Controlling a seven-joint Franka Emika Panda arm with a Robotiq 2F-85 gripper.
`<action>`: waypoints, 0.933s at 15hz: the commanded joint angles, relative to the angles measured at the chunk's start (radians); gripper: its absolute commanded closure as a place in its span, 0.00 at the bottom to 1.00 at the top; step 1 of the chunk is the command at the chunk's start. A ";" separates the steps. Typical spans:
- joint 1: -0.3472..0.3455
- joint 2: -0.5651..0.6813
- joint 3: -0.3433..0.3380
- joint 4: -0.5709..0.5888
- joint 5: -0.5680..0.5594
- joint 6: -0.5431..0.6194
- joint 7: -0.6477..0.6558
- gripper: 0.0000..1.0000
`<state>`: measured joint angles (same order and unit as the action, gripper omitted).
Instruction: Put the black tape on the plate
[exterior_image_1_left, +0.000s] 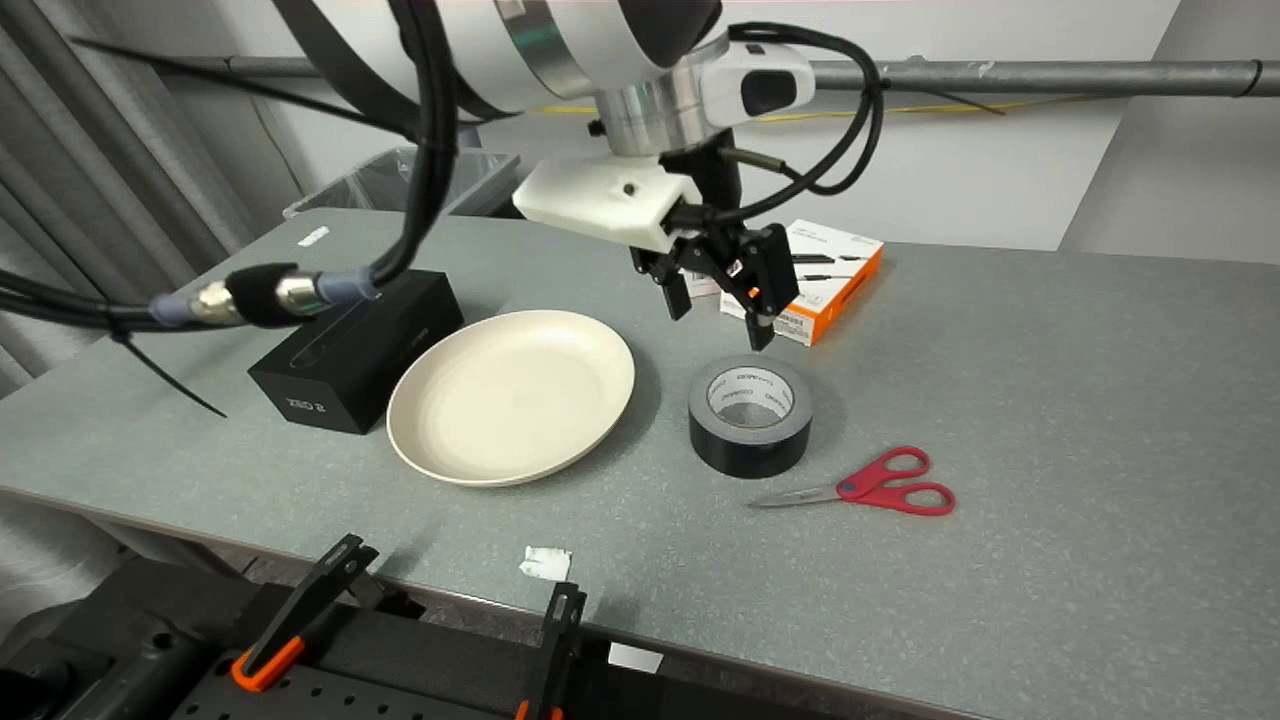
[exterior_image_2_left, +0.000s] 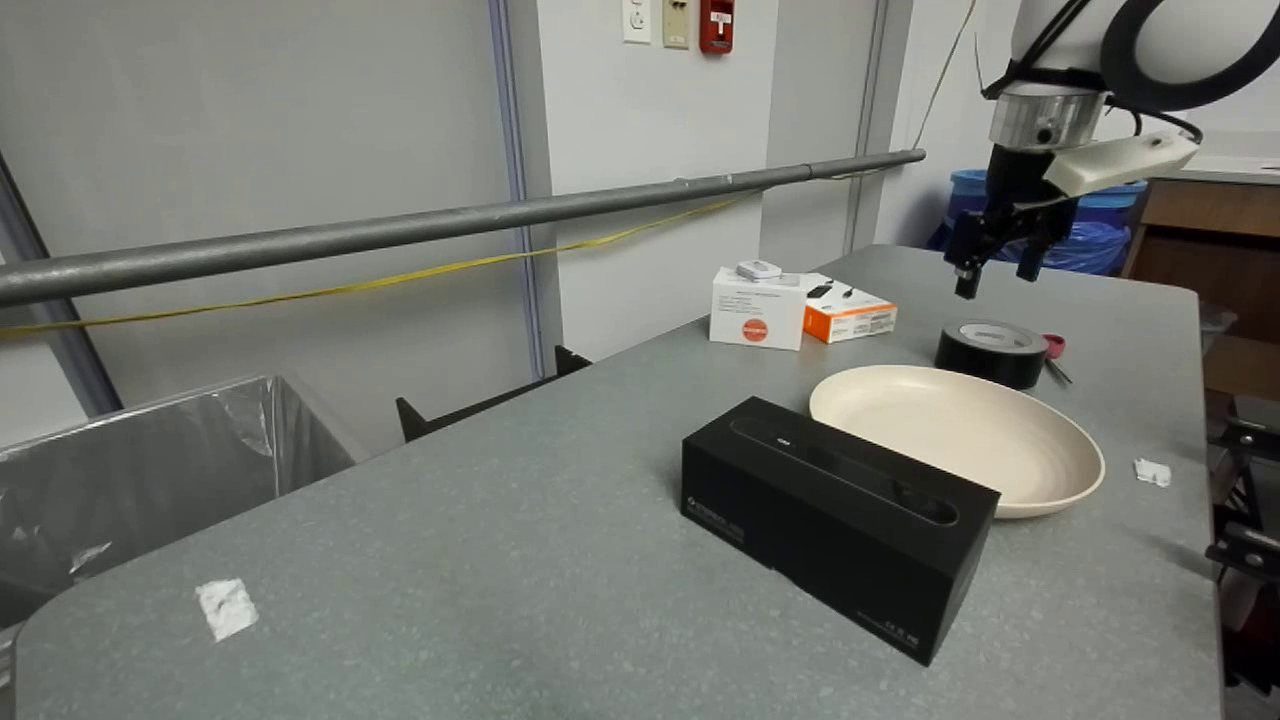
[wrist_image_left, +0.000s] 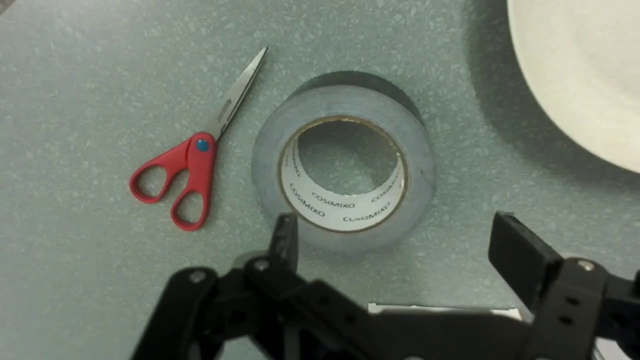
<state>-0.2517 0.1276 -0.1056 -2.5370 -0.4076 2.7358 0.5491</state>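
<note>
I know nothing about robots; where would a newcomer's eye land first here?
Probably on the cream-white plate, the widest round thing on the grey table, next to a black box. The red-handled scissors also stand out, lying beside the roll of black tape. Above the table, near the tape, hangs the open gripper, holding nothing.

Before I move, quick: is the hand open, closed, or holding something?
Hand: open, holding nothing; it hangs clear of the black tape.
</note>
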 joint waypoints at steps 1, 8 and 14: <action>0.080 0.146 -0.074 0.098 0.048 0.031 0.046 0.00; 0.181 0.272 -0.132 0.167 0.192 0.038 0.037 0.00; 0.197 0.347 -0.140 0.224 0.288 0.009 0.003 0.00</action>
<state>-0.0712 0.4190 -0.2384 -2.3591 -0.1987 2.7381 0.5701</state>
